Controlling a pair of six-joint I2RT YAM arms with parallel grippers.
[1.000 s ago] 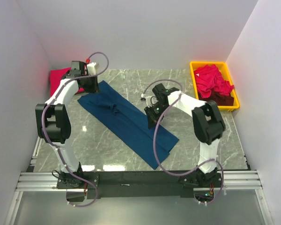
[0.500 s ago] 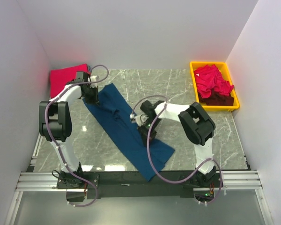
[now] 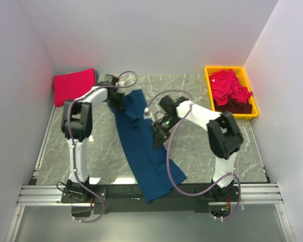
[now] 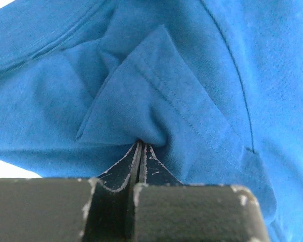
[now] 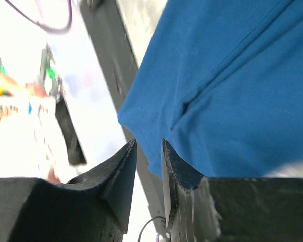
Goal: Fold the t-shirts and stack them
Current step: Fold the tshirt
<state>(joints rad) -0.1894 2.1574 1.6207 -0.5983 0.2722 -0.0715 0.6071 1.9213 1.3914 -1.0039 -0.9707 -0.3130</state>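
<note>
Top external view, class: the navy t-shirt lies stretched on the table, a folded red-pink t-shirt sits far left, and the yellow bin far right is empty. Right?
No. The yellow bin is not empty: the top external view shows crumpled red-pink t-shirts and a dark maroon t-shirt in it. The navy t-shirt and folded red-pink t-shirt are as stated.

Marble-look grey table (image 3: 192,91), pretty standard. A yellow plastic bin (image 3: 223,68) sat in the far right corner, close to the right wall. Plain white walls (image 3: 156,35) boxed everything in, and an aluminium rail (image 3: 262,190) ran along the near edge.
</note>
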